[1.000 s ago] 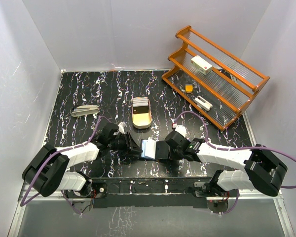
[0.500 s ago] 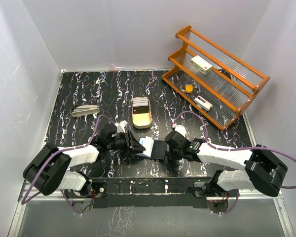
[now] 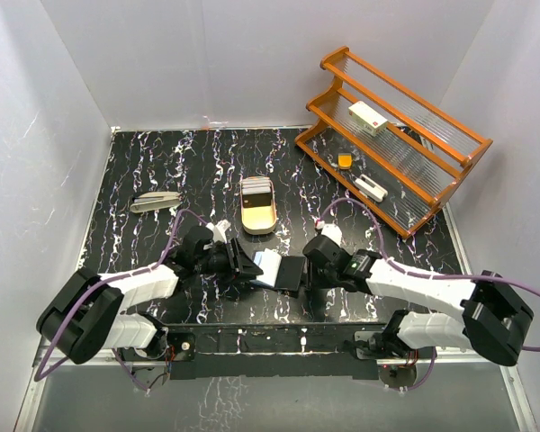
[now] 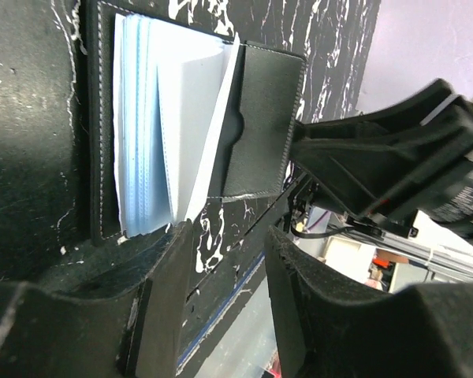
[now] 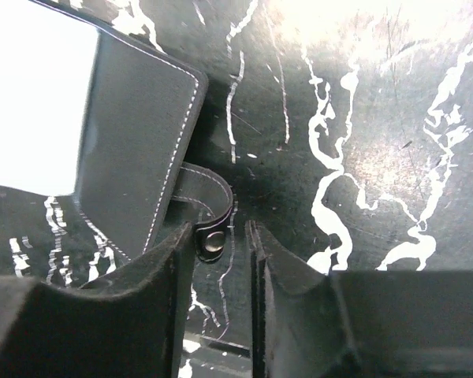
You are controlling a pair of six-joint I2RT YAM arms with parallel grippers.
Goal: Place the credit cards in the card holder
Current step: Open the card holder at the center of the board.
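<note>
The black card holder [image 3: 291, 273] lies open on the marbled table between my two grippers. Pale blue-white credit cards [image 3: 268, 263] sit in its left half. The left wrist view shows the cards [image 4: 142, 118] stacked in the left pocket, one white card leaning out towards the empty right pocket [image 4: 264, 118]. My left gripper [image 4: 229, 236] is open at the holder's left edge, with nothing between its fingers. My right gripper [image 5: 217, 236] is narrowly open around the holder's snap strap [image 5: 211, 239], which touches only the left finger. Beside it are the holder's black inner face [image 5: 134, 134] and a bright white card [image 5: 31, 94].
A cream oval-ended tray [image 3: 257, 205] stands behind the holder. A grey object [image 3: 155, 201] lies at the left. A wooden rack [image 3: 391, 135] at the back right holds a white box [image 3: 367, 117] and small items. White walls enclose the table.
My left gripper has barely moved. The holder and cards have shifted slightly away from the near edge. The right arm's elbow has swung outward.
</note>
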